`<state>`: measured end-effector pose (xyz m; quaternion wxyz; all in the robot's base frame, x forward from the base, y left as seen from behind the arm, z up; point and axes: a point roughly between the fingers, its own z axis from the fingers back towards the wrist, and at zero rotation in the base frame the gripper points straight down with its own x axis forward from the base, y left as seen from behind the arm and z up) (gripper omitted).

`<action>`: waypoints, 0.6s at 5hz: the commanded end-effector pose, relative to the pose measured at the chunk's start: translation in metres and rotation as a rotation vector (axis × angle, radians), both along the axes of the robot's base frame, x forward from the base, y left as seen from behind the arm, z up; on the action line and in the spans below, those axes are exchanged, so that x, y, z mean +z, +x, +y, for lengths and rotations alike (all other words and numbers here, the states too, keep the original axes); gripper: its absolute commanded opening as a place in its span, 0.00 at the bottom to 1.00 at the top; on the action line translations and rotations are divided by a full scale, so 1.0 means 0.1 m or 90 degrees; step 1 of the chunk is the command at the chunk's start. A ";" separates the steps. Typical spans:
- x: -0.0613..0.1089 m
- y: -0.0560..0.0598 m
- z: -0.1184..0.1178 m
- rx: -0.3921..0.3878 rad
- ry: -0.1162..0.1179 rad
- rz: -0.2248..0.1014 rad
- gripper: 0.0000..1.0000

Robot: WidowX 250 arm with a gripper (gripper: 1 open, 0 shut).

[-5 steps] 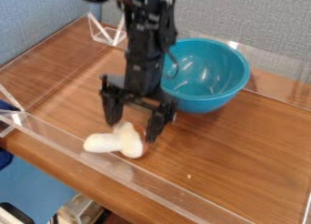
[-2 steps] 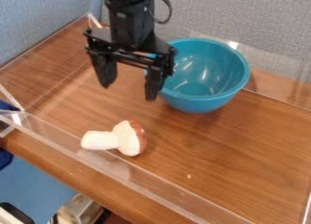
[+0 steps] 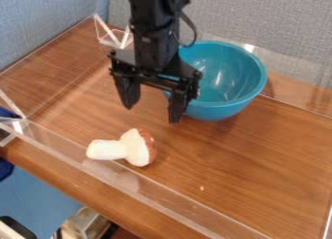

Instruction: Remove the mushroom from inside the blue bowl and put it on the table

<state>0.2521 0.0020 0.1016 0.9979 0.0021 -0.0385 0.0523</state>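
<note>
The mushroom (image 3: pixel 122 150) lies on its side on the table (image 3: pixel 247 165) near the front acrylic wall, cream stem pointing left and reddish-brown cap to the right. Nothing shows inside the blue bowl (image 3: pixel 227 83), which stands at the back right. My gripper (image 3: pixel 154 100) hangs pointing down above the table, between the mushroom and the bowl's left side. Its two dark fingers (image 3: pixel 127 93) stand wide apart, open, with nothing between them. The gripper is well clear of the mushroom.
Low clear acrylic walls (image 3: pixel 155 199) edge the table at the front, left and back. A clear triangular bracket (image 3: pixel 115 33) stands at the back left corner behind the arm.
The open gripper stood low over the mushroom, rose off it and moved back, then came down a little toward the right. The mushroom stayed lying on the table.
</note>
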 end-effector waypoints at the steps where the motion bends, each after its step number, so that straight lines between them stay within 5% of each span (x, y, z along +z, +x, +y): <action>1: 0.03 0.03 0.06 0.011 -0.001 -0.018 1.00; 3: -0.10 0.03 0.12 0.027 0.001 -0.025 1.00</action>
